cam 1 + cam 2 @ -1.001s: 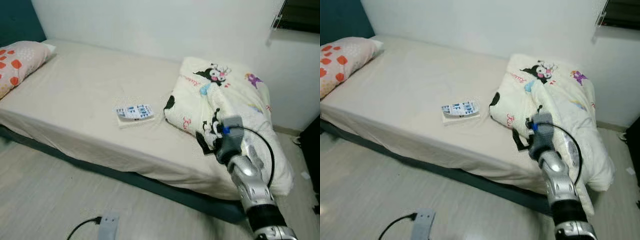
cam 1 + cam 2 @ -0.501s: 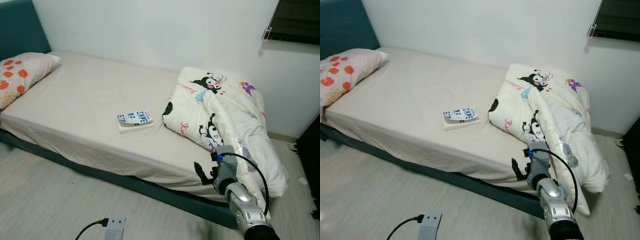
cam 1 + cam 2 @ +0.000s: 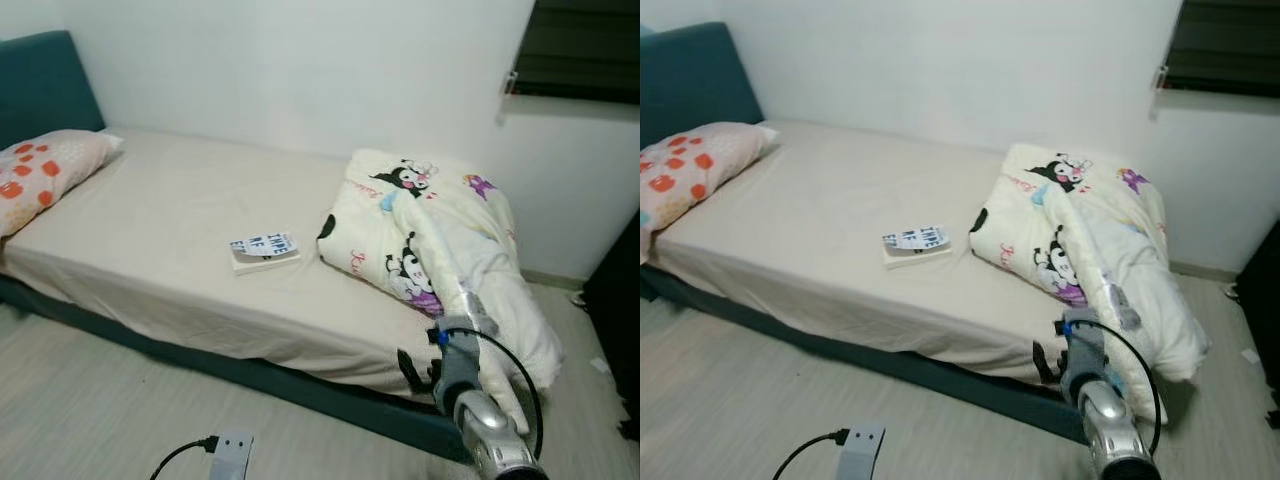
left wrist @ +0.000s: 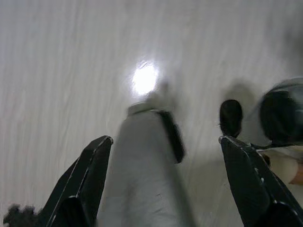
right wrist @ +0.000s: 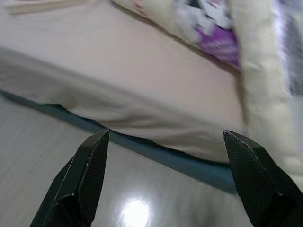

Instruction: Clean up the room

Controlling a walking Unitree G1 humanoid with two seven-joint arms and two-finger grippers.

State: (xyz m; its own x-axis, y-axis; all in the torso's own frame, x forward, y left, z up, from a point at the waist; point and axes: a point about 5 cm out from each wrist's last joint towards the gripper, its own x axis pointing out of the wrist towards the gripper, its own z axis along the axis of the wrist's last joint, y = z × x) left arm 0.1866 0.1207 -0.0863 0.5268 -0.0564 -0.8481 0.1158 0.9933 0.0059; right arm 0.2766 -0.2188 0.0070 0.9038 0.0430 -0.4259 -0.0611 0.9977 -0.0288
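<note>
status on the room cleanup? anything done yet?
Nothing looks done. The cartoon-print blanket lies bunched at the foot of the bed, spilling over its edge, and a book sits mid-mattress. In hand: nothing; the right gripper is open and empty near the bed's edge. Left: blanket and book.

The right arm (image 3: 487,432) is a rounded silver tube ending in a grey boxy wrist block with a small blue patch on it. A thin black cable (image 3: 527,378) loops from that block back down to the silver forearm. Each gripper has two long, black, tapered fingers (image 5: 83,182) with a fine woven texture and pointed tips.
</note>
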